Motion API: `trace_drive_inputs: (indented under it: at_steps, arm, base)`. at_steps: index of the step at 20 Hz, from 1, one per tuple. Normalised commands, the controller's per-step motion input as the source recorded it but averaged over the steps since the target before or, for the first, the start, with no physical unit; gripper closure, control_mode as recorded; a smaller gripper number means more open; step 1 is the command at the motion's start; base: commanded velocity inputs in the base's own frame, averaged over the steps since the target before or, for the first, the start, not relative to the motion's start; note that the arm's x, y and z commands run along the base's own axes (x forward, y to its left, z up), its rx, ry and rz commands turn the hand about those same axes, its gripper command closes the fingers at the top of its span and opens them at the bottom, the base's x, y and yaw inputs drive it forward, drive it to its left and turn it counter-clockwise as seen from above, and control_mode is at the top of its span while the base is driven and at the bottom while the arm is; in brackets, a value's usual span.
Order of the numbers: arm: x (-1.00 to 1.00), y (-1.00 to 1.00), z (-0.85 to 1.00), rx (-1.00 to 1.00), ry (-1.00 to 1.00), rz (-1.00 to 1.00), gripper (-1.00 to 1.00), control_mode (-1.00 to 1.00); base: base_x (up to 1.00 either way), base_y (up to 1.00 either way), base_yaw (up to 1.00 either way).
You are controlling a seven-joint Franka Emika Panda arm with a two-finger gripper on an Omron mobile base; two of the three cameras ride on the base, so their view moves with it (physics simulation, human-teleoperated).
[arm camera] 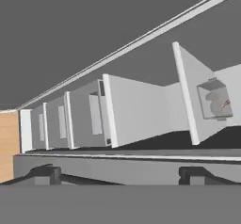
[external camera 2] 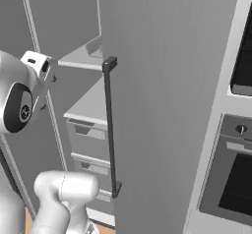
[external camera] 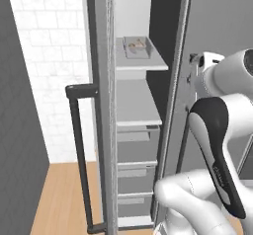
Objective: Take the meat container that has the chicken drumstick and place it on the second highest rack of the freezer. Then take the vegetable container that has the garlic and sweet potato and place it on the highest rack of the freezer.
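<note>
On the highest rack [external camera: 148, 62] of the freezer [external camera: 104, 105] sits a small grey container [external camera: 137, 47] with pale lumps, while the gripper [arm camera: 120, 173], seemingly open, faces the shelves from outside

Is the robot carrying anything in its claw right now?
Nothing shows between the gripper fingertips. A container already sits on the highest rack of the freezer.

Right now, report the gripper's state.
Gripper: open. Its fingertips are wide apart, with nothing between them.
</note>
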Motion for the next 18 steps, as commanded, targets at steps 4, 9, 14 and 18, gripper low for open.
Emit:
trace_drive_inputs:
  at_steps: [4,9,14,18]
  arm:
    - [0.0,0.0,0.0,0.0,0.0,0.0,-1.0,1.0]
    - [0.0,0.0,0.0,0.0,0.0,0.0,-1.0,1.0]
    - [0.0,0.0,0.0,0.0,0.0,0.0,-1.0,1.0]
    - [0.0,0.0,0.0,0.0,0.0,0.0,-1.0,1.0]
  base:
    - [-0.78,-0.72,-0.33]
    - [-0.34,-0.96,-0.46]
    - [-0.05,-1.0,-0.47]
    - [0.03,-1.0,-0.39]
